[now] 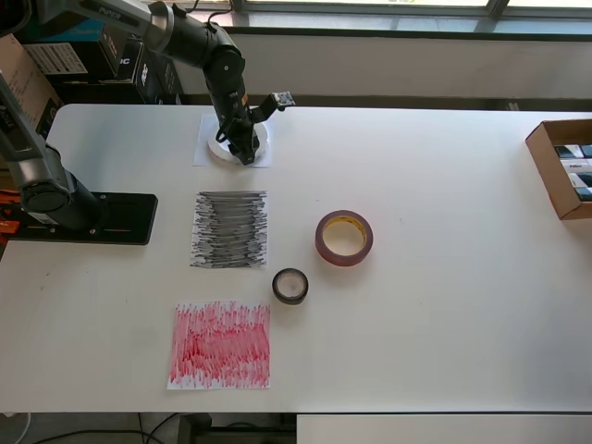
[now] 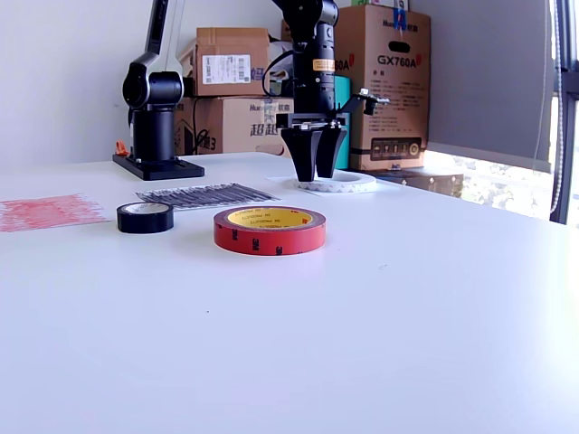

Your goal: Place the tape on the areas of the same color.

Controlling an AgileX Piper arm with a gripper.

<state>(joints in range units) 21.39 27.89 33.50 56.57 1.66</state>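
Overhead view showed the gripper [image 1: 246,148] over the white roll [image 1: 222,148] on the white sheet [image 1: 205,155], fingers mostly open, grip uncertain. To its lower right lay the maroon roll [image 1: 344,238], probably light and rigid; pinch across its wall.

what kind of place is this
Probably a robotics lab or test workspace: a robot arm mounted on a white table, stacked cardboard boxes behind it, and a window along one side.
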